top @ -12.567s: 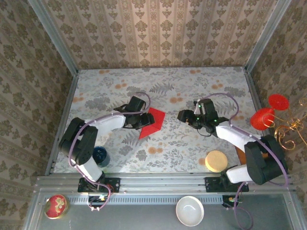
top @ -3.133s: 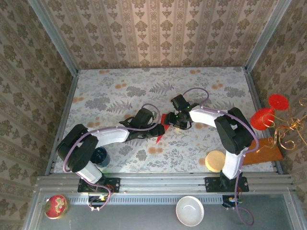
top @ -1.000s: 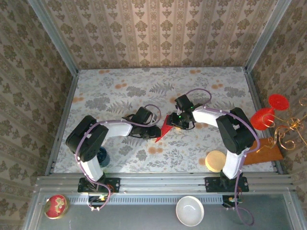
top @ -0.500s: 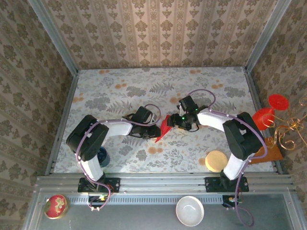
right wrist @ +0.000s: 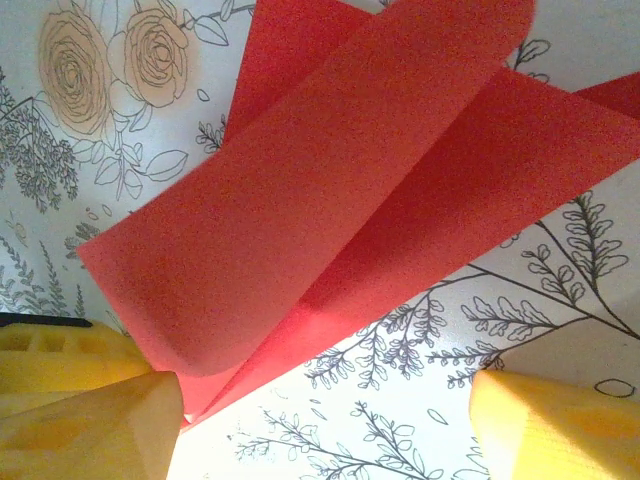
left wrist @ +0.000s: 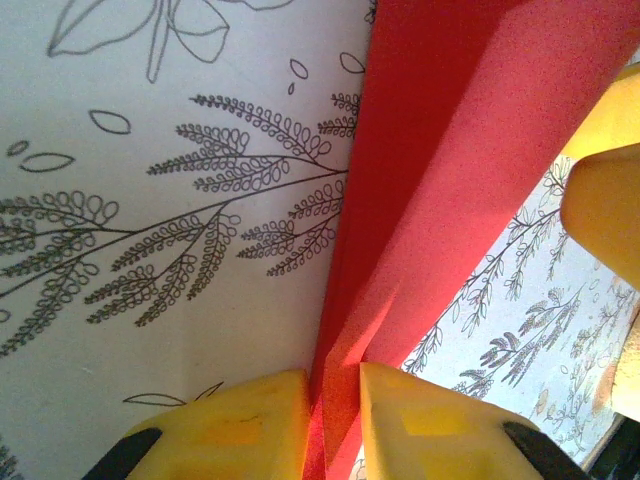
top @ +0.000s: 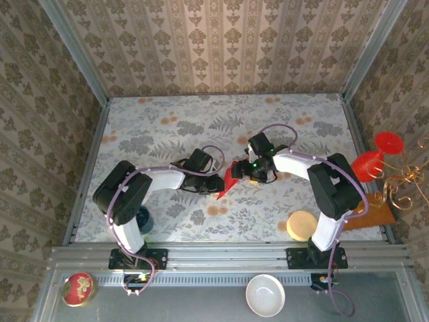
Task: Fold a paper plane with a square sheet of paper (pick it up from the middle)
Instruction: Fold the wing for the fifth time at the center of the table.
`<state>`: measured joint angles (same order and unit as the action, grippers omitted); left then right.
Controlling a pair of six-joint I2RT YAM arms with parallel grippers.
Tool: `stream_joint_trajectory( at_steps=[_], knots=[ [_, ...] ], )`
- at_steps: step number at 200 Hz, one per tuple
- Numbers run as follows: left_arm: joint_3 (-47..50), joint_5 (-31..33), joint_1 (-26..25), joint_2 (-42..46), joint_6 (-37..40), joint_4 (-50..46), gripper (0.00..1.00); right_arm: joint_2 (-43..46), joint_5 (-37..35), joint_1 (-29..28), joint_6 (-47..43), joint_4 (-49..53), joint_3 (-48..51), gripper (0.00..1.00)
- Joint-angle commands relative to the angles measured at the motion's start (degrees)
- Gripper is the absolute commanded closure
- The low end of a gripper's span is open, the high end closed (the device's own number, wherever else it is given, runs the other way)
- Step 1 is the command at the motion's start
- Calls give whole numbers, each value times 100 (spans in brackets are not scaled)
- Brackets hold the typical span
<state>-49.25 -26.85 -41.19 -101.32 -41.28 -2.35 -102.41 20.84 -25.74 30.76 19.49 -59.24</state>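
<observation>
Yellow fingers (left wrist: 240,425) of the left gripper (top: 216,182) pinch the folded red sheet of paper (top: 230,180) from its 9 o'clock side, mid floral table (top: 167,134). At the paper's 2 o'clock, the right gripper (top: 244,171) has its jaws spread apart, one finger beside a raised flap.

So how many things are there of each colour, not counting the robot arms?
Red: 3 (folded paper, glasses, round tin)
White: 1 (bowl)
Cream: 1 (round disc)
Dark blue: 1 (cup)
Brown: 1 (board)
Total: 7
</observation>
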Motion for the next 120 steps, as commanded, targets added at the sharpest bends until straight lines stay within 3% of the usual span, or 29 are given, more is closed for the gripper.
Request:
stream_joint_trajectory(
  at_steps=[1,28,85,120],
  knots=[
    [74,152,-82,-404,129,-371,77,5,250,-67,-67,-444,193,20],
    [43,128,-85,-415,153,-389,77,-256,-185,-127,39,-133,18,21],
    [83,119,-81,-367,138,-368,77,-1022,-1181,-423,696,433,-284,31],
    [83,41,-73,-277,107,-287,76,-1245,-1391,-423,668,477,-267,35]
  ],
)
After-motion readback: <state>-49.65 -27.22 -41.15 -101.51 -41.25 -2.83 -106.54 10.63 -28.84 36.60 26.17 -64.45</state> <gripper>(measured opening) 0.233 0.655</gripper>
